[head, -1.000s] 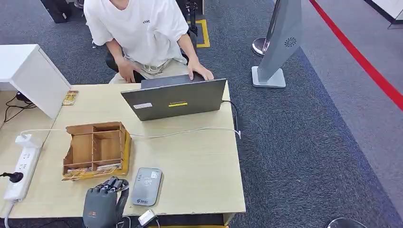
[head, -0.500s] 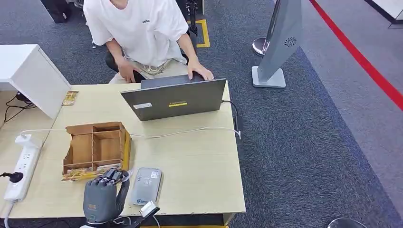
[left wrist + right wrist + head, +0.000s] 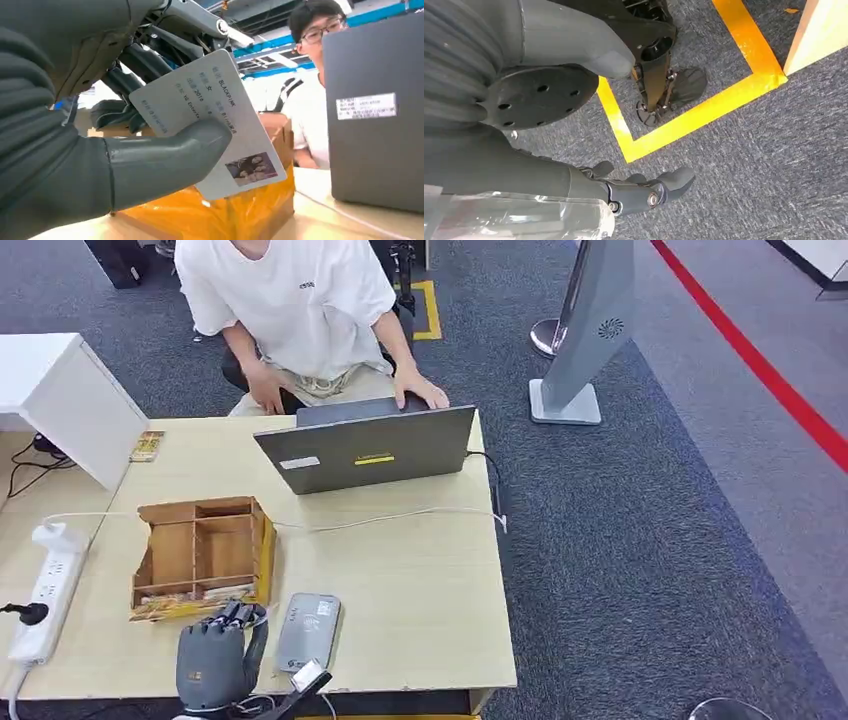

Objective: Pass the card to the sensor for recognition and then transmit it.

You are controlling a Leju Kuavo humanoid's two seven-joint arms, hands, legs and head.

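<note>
Already, from the head view, my left hand (image 3: 212,665) sat at the near edge of the table (image 3: 420,590), between the wooden card box (image 3: 200,555) and the grey sensor (image 3: 308,632), just beside both. Its fingers pointed toward the box's front slot. Across the table a person (image 3: 290,300) sat behind an open laptop (image 3: 368,448), and a white power strip (image 3: 45,590) lay off to my left.

Through the left wrist view, I held the card (image 3: 215,125) pinched between my thumb (image 3: 165,157) and the darker fingers behind it, so that hand was closed on the card. The card stood clear of the box, whose yellow front showed below it, with the laptop's lid beyond.

At the right wrist view, my right hand (image 3: 644,192) hung down over the carpet and the yellow floor tape (image 3: 704,115), fingers loosely spread and holding nothing.

By my reckoning the pick was done: the card was out of the box and in my grip. Left to do was carrying it over the sensor for the reading, then handing it on, presumably to the person opposite.

Compared with a second earlier, my left hand had lifted slightly and moved closer to the box's front, and its wrist had swung toward the sensor; nothing else on the table had shifted
</note>
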